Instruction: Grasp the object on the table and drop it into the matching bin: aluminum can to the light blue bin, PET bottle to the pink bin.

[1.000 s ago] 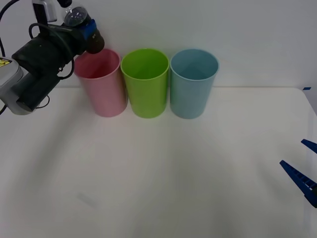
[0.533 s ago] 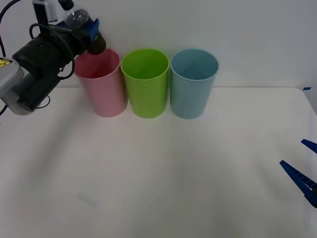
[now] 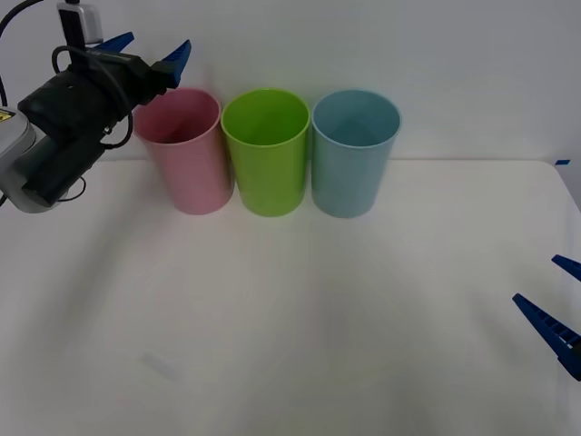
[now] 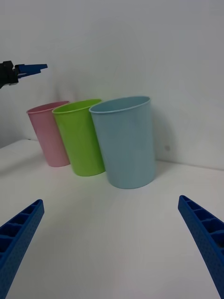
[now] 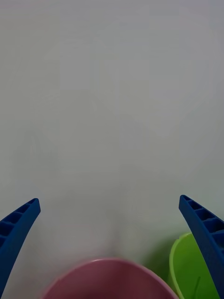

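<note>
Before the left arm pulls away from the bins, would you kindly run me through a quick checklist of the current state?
1. Left gripper open, nothing between its fingers: ok.
2. Left gripper up beside the pink bin rim, apart from it: ok.
3. PET bottle inside the pink bin: cannot tell, its inside is only partly visible.
4. Pink, lime green bin and light blue bin upright in a row: ok.
5. Right gripper open, raised above the table edge, away from the bins: ok.

Bright even light, soft shadows on table (image 3: 300,318); pink bin (image 5: 109,280) rim looks blurred, prob. too close
</note>
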You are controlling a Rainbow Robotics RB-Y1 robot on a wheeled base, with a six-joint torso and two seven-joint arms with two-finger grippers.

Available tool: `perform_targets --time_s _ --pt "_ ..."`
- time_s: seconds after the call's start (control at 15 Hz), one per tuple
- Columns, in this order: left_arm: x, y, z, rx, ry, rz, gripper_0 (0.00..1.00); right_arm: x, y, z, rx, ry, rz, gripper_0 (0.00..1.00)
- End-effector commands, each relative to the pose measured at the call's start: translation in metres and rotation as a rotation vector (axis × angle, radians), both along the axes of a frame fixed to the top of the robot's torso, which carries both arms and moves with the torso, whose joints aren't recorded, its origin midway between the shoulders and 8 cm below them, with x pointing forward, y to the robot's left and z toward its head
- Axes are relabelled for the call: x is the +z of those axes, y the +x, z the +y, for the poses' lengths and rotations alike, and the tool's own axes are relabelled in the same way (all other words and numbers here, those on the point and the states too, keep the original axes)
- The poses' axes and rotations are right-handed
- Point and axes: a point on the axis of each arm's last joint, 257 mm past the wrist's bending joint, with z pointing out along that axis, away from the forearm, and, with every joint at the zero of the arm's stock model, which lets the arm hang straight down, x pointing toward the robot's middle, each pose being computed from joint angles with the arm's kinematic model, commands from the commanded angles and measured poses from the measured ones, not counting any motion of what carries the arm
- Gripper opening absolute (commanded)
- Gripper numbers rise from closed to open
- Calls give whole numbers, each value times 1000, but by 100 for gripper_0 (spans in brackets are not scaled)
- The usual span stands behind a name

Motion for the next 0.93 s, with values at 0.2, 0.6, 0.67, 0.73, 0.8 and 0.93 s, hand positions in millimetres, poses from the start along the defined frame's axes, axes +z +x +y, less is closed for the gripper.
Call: perform_targets --time_s 0.2,0.6,0.67,0.73,0.8,0.93 --pt "-10 -23 18 -17 -8 34 100 0 0 0 0 0 0 100" --pt "-28 -76 67 -26 -34 43 100 0 0 0 0 0 0 100" --pt "-36 -90 77 -35 -23 49 100 0 0 0 0 0 0 100" --pt "-41 -99 85 -36 -17 52 100 0 0 0 0 0 0 100" --pt "-47 -108 93 -38 -9 58 100 0 0 0 0 0 0 100" --pt "-63 -130 111 -38 11 78 100 0 0 0 0 0 0 100"
